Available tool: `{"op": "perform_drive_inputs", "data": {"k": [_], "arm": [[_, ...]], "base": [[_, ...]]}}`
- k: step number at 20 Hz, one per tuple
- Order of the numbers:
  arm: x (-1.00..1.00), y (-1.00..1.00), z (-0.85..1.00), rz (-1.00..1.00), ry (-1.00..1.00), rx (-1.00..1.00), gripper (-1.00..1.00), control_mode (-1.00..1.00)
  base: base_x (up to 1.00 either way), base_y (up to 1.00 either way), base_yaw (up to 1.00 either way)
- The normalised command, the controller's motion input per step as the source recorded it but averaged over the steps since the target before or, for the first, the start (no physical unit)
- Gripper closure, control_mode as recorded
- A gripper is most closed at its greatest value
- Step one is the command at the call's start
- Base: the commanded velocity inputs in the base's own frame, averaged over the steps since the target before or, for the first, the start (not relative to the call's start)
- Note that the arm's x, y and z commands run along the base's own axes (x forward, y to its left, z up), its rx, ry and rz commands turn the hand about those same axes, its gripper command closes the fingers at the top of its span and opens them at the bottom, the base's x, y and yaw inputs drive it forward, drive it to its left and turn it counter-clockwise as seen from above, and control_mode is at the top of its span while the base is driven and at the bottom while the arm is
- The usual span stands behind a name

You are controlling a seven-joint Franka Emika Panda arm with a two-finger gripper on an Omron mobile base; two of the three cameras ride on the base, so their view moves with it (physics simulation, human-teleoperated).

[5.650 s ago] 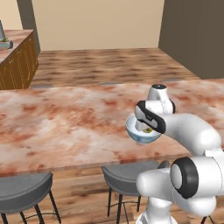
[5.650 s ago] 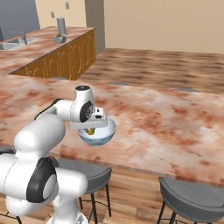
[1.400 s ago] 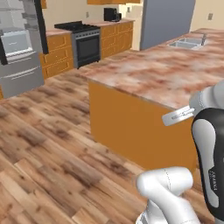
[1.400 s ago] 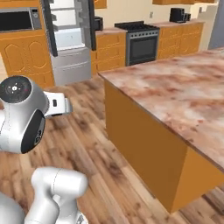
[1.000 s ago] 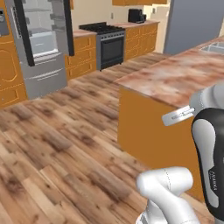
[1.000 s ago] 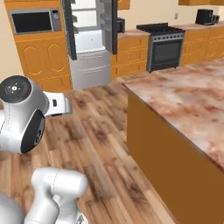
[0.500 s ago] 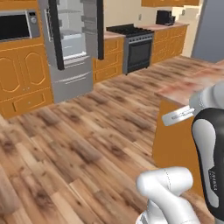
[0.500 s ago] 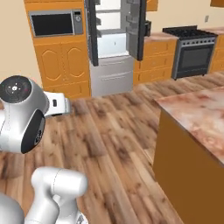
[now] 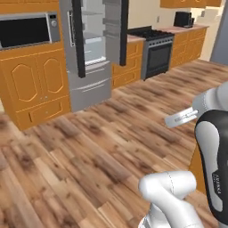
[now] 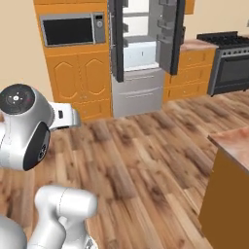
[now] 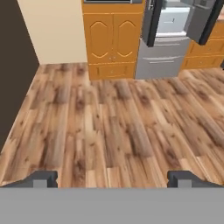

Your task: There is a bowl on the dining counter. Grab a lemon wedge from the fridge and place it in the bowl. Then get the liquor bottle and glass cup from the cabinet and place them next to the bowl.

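My base has turned since a moment ago: the whole scene has slid sideways, so the fridge [image 9: 95, 49] now stands ahead of me and the counter [image 10: 232, 138], which lay close in front before, shows as a marbled corner at the right edge of the right base view. The things themselves have not shifted; the cameras have.

The fridge has both upper doors swung open, with pale shelves showing between them, and a steel drawer front below. Left of it sits a microwave [image 9: 26, 30] built into orange cabinets [image 9: 34, 87]. To its right, in the left base view, is a black stove [image 9: 153, 50] with more orange cabinets beyond it. A wood-plank floor [image 10: 146, 165] runs between me and the fridge.

My tool [image 11: 112, 178] is spread wide and holds nothing: in the hand view its two dark fingertips [image 11: 43, 178] stand far apart at the bottom, with bare floor between them. It is aimed along the floor toward the fridge, well apart from it.
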Motion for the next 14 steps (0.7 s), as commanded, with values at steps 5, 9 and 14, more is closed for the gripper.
{"op": "perform_drive_inputs", "data": {"k": [5, 9, 14], "arm": [[0.00, 0.00, 0.00, 0.00, 0.00, 0.00, -1.00, 1.00], [0.00, 0.00, 0.00, 0.00, 0.00, 0.00, -1.00, 1.00], [0.00, 0.00, 0.00, 0.00, 0.00, 0.00, -1.00, 1.00]], "base": [[1.00, 0.75, -0.31], [0.99, 0.56, -0.65], [0.89, 0.55, -0.74]]}}
